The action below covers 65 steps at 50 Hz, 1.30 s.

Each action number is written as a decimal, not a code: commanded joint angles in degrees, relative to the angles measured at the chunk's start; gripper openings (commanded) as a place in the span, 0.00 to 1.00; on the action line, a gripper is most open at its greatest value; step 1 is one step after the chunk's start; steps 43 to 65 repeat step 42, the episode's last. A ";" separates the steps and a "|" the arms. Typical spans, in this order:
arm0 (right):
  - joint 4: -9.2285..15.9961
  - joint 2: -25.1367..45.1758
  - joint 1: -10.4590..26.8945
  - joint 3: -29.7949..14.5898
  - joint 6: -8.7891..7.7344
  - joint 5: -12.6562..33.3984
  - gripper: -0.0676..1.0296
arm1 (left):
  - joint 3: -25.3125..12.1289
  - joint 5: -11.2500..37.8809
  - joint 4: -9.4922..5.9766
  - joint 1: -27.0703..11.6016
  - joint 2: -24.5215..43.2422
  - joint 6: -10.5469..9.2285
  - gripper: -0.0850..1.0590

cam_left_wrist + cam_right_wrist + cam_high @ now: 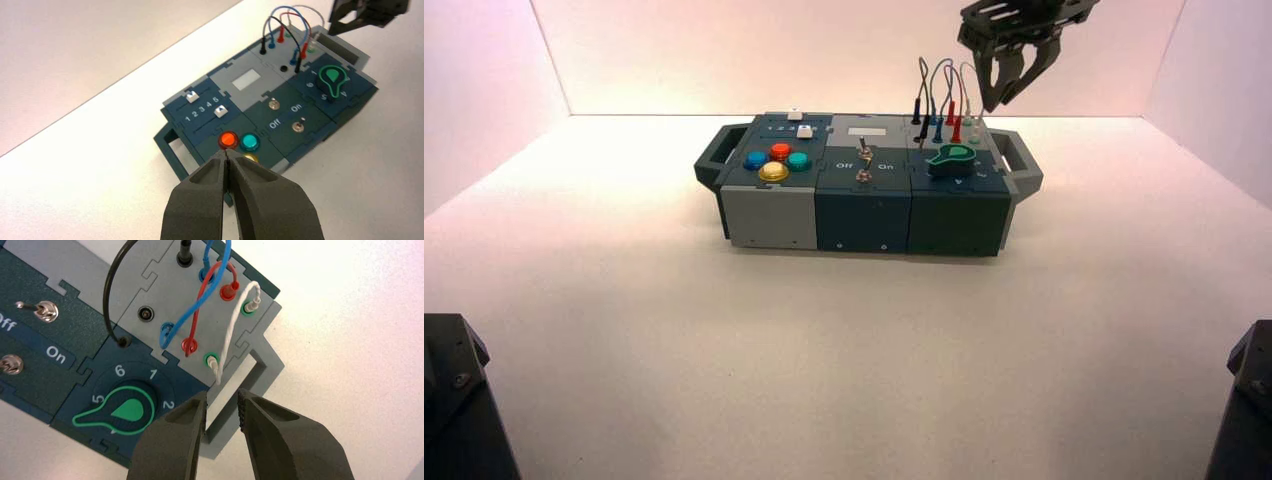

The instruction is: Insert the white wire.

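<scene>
The white wire (232, 330) arches between two green-ringed sockets at the right end of the box (864, 215). One white plug (255, 302) sits in the far socket and the other white plug (213, 360) sits in the near one. My right gripper (222, 410) hovers just off that end, over the box's grey handle (260, 372), open with nothing between its fingers. In the high view the right gripper (1014, 75) hangs above the white wire (970, 80). My left gripper (227, 152) is shut, held back from the box near the round buttons.
Black (107, 295), blue (200, 300) and red (200, 290) leads loop beside the white one. A green pointer knob (127, 412) sits next to the sockets, with two toggle switches (42, 310) marked Off and On beyond. Coloured buttons (774, 160) and sliders (802, 130) fill the left end.
</scene>
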 commanded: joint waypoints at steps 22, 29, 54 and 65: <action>0.35 -8.61 0.44 2.29 0.44 -1.85 0.38 | -0.18 -2.64 0.18 0.79 1.76 0.26 0.05; 0.35 -8.61 0.62 2.37 0.44 -1.85 0.38 | -0.18 -2.81 0.18 0.79 2.02 0.26 0.05; 0.35 -8.61 0.62 2.20 0.44 -2.02 0.38 | -0.09 -3.16 0.18 0.79 2.64 0.26 0.05; 0.35 -8.61 0.62 2.20 0.44 -2.02 0.38 | -0.09 -3.16 0.18 0.79 2.64 0.26 0.05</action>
